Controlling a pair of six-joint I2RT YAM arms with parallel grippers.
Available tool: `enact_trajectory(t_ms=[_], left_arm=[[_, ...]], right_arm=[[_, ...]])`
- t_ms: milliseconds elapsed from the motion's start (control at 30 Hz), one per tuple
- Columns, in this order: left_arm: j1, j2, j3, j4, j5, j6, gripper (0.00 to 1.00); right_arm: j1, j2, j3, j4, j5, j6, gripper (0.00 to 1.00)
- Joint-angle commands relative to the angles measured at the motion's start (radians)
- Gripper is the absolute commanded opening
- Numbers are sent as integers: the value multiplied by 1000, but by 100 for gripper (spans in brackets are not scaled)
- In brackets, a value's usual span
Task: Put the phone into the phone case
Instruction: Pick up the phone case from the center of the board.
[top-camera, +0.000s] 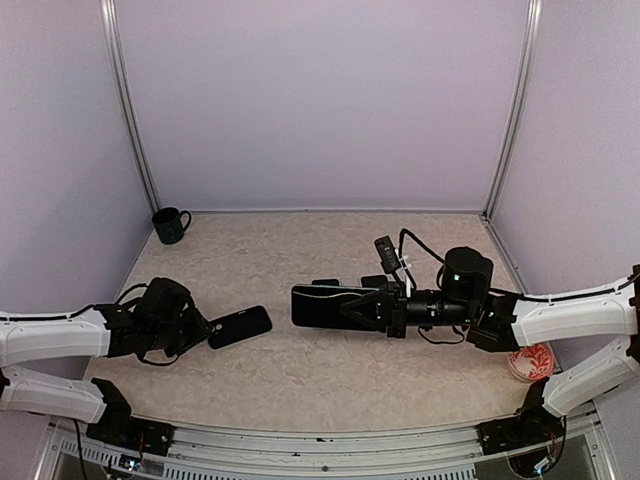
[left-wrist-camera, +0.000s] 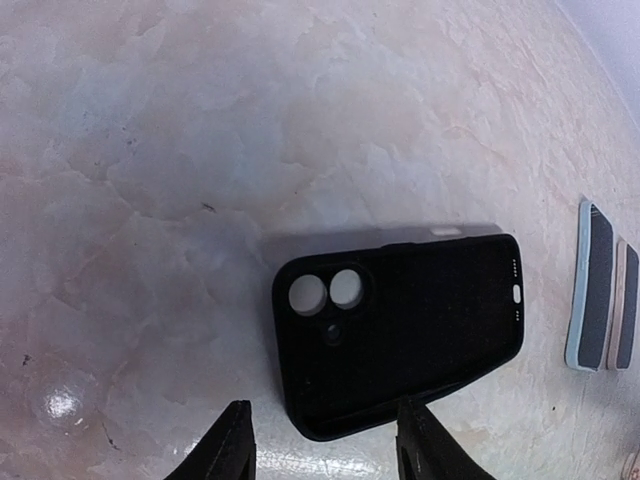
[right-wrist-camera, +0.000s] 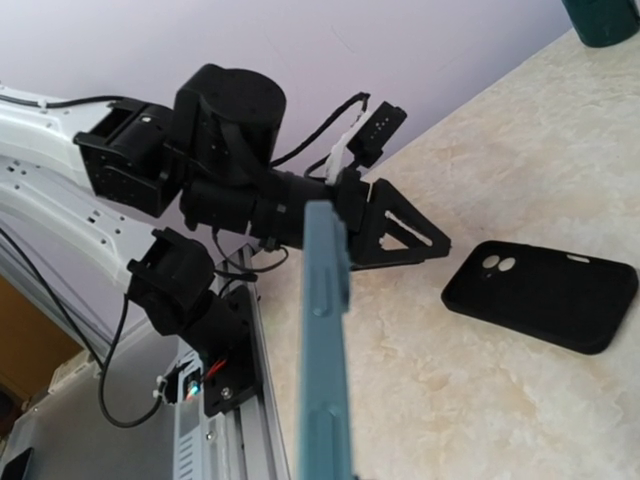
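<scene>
A dark green mug (top-camera: 171, 225) is standing upright at the table's far corner, well beyond the left gripper (top-camera: 205, 333); a red-patterned round dish (top-camera: 530, 361) is sitting just behind the right gripper (top-camera: 350, 308), beneath its arm

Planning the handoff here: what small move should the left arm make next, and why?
Probably close the left end effector on the phone case: its open fingers straddle the case's near edge, while the right end effector holds the phone above the table.

walls (top-camera: 320, 100): plain lilac panels | corner posts (top-camera: 128, 110): metal | table (top-camera: 300, 370): beige marbled | light: even
</scene>
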Motion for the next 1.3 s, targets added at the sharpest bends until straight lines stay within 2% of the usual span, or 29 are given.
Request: enact_trajectory(t_ms=[0, 300, 867, 1033, 1267], left_arm=[[2, 26, -23, -14, -52, -1, 46], [37, 156, -10, 60, -45, 48, 37], [77, 215, -8, 198, 60, 136, 35], [78, 289, 25, 188, 74, 165, 19], [76, 307, 12, 197, 80, 180, 7]], right_arm=[[-8, -11, 1, 84, -18, 10, 0], [-8, -5, 5, 80, -25, 12, 0], [-8, 25, 39, 48, -32, 2, 0], [-8, 43, 51, 46, -44, 6, 0], [-8, 38, 50, 38, -37, 1, 0]])
